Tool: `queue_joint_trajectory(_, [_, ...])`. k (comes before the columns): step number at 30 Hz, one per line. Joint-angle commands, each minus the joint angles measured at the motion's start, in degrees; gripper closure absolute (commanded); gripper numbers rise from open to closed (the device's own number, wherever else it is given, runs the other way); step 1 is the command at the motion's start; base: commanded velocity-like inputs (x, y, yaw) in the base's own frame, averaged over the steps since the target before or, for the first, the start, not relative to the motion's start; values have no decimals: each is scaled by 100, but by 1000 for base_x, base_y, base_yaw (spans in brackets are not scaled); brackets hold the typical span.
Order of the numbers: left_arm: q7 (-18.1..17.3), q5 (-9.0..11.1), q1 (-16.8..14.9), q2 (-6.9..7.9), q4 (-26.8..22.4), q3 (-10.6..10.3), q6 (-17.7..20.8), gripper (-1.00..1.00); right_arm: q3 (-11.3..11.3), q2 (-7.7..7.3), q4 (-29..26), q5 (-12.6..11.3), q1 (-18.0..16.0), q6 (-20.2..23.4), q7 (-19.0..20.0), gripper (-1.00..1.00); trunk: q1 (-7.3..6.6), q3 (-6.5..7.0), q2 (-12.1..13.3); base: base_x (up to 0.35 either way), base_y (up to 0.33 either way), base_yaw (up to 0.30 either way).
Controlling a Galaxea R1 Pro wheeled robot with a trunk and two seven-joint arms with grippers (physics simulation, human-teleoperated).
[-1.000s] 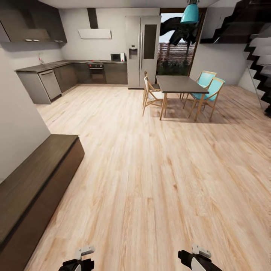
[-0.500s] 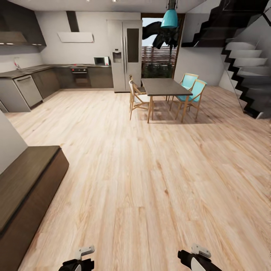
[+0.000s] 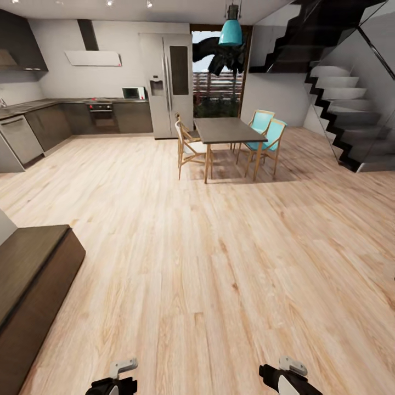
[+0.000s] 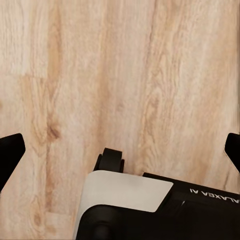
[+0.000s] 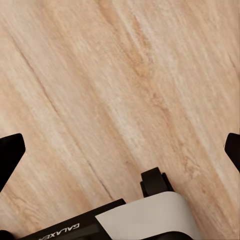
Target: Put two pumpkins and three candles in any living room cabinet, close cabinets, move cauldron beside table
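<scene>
left gripper (image 4: pixel 120 150): fingertips (image 4: pixel 10 152) spread wide at the frame edges, nothing but floor (image 4: pixel 125 75) between them. jaws released, empty. robot base (image 4: pixel 150 210) beneath, white and black.
right gripper (image 5: pixel 120 150): same story, fingertips (image 5: pixel 11 152) far apart, bare plank floor between, released, empty.
head view: both arms low at the near edge, left arm (image 3: pixel 112 381), right arm (image 3: pixel 288 378), floor ahead of both.
cabinet (image 3: pixel 30 291): ahead and outboard of the left jaws, near, against the wall; dark brown top, long front side visible, facing the room.
beyond the jaws, well off: dining table (image 3: pixel 227 130) with wooden chairs (image 3: pixel 186 145) and teal chairs (image 3: pixel 266 134). teal lamp (image 3: pixel 230 32) above it.
farther: fridge (image 3: pixel 167 82), kitchen counters (image 3: pixel 66 118), oven (image 3: pixel 102 115).
stairs (image 3: pixel 340 104) far, outboard of the right jaws.
</scene>
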Motion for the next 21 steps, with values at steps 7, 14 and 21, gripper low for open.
queue_joint_trajectory(7, [0, 0, -1, 0, 37, 0, -3, -100, 1, 4, -2, 0, 0, 0, 0, -100, 0, 2, 0, 327, 0, -5])
queue_joint_trajectory(14, [0, 0, -1, 0, 75, -1, -113, -100, 3, 4, -2, -12, 0, -206, -3, -100, 0, 12, 0, 330, 0, 0])
queue_joint_trajectory(21, [0, 0, -1, -7, 114, -2, -163, -100, 1, 200, -2, 6, 0, -312, -14, -100, 0, 69, 0, 330, 0, 0])
